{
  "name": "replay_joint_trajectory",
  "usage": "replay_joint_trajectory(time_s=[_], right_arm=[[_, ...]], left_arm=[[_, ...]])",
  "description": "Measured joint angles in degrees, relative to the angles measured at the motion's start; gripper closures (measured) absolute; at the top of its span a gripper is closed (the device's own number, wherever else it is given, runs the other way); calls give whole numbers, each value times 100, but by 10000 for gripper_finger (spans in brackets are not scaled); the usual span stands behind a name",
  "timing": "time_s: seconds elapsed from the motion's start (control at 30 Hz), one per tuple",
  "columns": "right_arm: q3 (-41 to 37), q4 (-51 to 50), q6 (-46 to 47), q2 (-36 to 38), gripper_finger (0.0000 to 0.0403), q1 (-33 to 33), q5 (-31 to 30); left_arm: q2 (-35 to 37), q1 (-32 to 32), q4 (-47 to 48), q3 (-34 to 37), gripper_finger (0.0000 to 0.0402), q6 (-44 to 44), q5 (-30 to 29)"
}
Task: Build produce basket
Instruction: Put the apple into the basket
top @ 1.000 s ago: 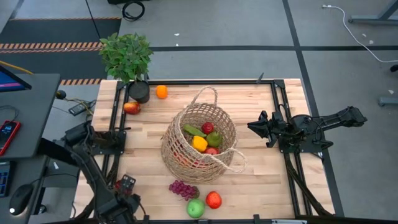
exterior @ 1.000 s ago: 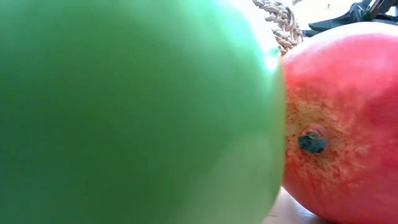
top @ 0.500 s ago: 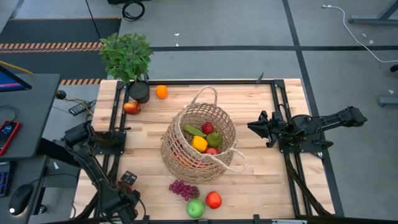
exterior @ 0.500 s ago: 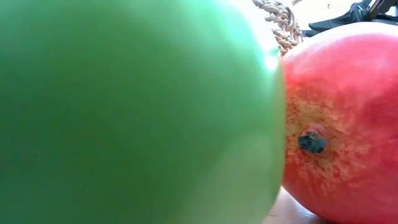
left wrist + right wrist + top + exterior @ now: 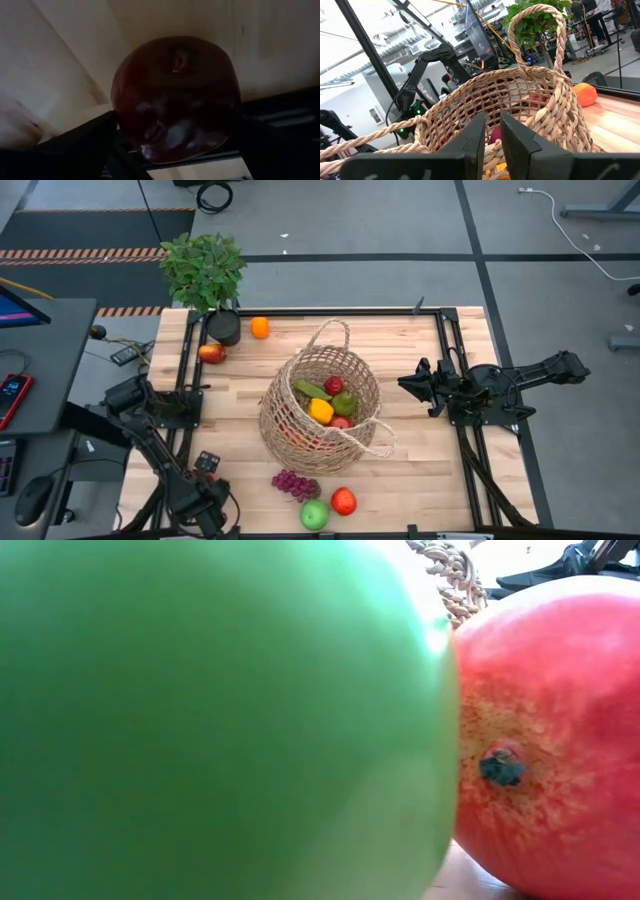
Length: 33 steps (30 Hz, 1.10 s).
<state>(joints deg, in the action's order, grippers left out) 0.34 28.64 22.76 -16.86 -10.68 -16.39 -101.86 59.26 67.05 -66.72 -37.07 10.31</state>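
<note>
The wicker basket (image 5: 320, 408) stands mid-table and holds a cucumber, a yellow pepper, a green pear and red apples. Grapes (image 5: 293, 483), a green apple (image 5: 314, 515) and a red fruit (image 5: 344, 501) lie on the table near its front edge. An orange (image 5: 260, 328) and a red-yellow apple (image 5: 211, 353) lie at the far left. My left gripper (image 5: 205, 478) points down, open, at the near left. Its fingers stand on either side of a dark red apple (image 5: 175, 90) that rests on the table. My right gripper (image 5: 405, 383) waits slightly open, right of the basket.
A potted plant (image 5: 205, 270) stands at the far left corner. Black frame rails (image 5: 186, 380) run along the table's left and right sides, and one passes close by the dark red apple. In the low view the green apple (image 5: 220, 720) and red fruit (image 5: 550, 740) fill the picture.
My left gripper has come down over the dark red apple at the near left of the table, staying open. Nothing else has moved.
</note>
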Motion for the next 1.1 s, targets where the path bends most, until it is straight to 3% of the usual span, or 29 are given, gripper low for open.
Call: replay_joint_trajectory(time_s=[0.53, 0.87, 1.1], right_arm=[[0, -2, 0, 0, 338, 0, 1], [0, 0, 0, 0, 338, -2, 1], [0, 0, 0, 0, 338, 0, 1]], left_arm=[[19, -380, -32, -14, 62, -907, -237], [718, -682, 48, -90, 62, -2974, -2197], [1497, -869, 16, -98, 63, -3819, -3690]])
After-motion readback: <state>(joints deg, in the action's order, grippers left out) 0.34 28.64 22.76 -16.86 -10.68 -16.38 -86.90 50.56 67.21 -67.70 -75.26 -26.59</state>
